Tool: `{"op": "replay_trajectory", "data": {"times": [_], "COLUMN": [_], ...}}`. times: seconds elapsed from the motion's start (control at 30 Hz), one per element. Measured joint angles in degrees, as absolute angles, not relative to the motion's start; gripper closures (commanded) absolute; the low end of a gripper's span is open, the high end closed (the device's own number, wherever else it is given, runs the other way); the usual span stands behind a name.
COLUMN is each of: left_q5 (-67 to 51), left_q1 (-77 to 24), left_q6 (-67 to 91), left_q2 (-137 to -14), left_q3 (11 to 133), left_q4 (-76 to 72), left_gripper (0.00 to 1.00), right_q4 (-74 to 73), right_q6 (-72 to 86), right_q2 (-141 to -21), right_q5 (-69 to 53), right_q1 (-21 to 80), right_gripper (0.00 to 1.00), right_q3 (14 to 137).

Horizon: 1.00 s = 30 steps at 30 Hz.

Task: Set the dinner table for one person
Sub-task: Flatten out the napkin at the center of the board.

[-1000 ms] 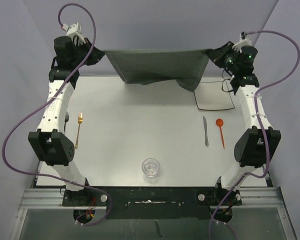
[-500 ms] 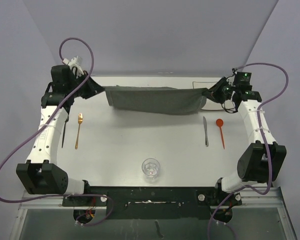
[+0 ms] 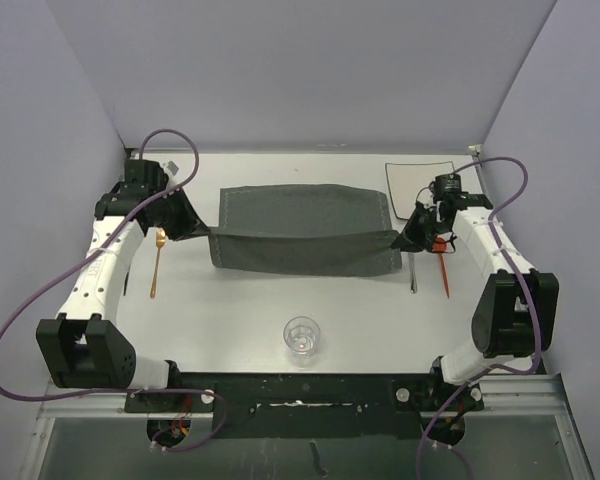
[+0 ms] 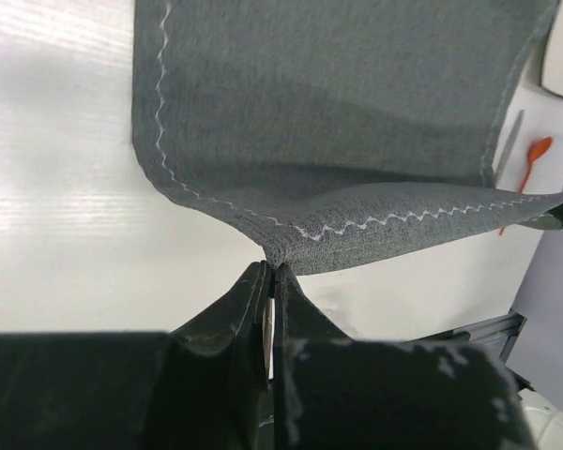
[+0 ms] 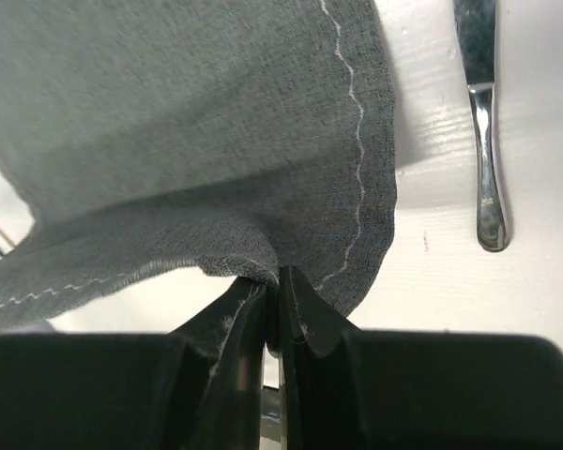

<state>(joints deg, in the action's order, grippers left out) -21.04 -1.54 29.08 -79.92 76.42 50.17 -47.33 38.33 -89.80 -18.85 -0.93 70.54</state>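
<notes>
left gripper: i see my jaws pinched tight on the near-left corner of the placemat.
right gripper: clamped the same way on the near-right corner.
placemat: dark grey, stitched, stretched between my two grippers; far part lies flat, held corners raised.
dinner table: white top directly beneath both grippers and all round them.
knife: on the table just beside my right gripper.
glass: toward the arm bases, about midway between the grippers.

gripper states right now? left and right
Left gripper: closed, pinching the left side of the placemat.
Right gripper: closed, pinching its right side.
</notes>
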Motion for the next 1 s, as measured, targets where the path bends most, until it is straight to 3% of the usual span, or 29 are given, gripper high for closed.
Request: {"op": "replay_trajectory", "data": {"times": [0.57, 0.63, 0.73, 0.8, 0.9, 1.0], "left_q5": [-16.3, -16.3, -16.0, -15.6, -15.1, -14.9], "left_q1": [-4.7, -4.8, -5.0, -5.0, -5.2, -5.7], "left_q6": [28.1, 28.1, 28.0, 28.0, 27.9, 27.7], "left_q2": [-81.4, -82.3, -83.6, -84.1, -84.2, -84.2], "left_q3": [71.0, 70.3, 69.6, 69.5, 69.4, 69.4], "left_q4": [54.0, 54.0, 54.0, 54.0, 54.0, 54.0], "left_gripper": [0.94, 0.92, 0.91, 0.87, 0.78, 0.66], "right_q4": [-49.8, -50.1, -51.0, -51.6, -51.8, -51.7], "right_q6": [37.9, 38.1, 38.7, 39.0, 39.5, 39.7], "right_q2": [-90.7, -91.4, -92.0, -92.0, -92.0, -90.9], "right_q5": [-8.0, -7.0, -5.1, -4.1, -2.9, -2.0], "right_q1": [4.9, 5.6, 6.7, 7.5, 8.9, 10.5], "right_gripper": [0.89, 0.81, 0.56, 0.46, 0.37, 0.35], "right_q3": [65.1, 64.8, 64.4, 64.2, 64.0, 63.2]}}
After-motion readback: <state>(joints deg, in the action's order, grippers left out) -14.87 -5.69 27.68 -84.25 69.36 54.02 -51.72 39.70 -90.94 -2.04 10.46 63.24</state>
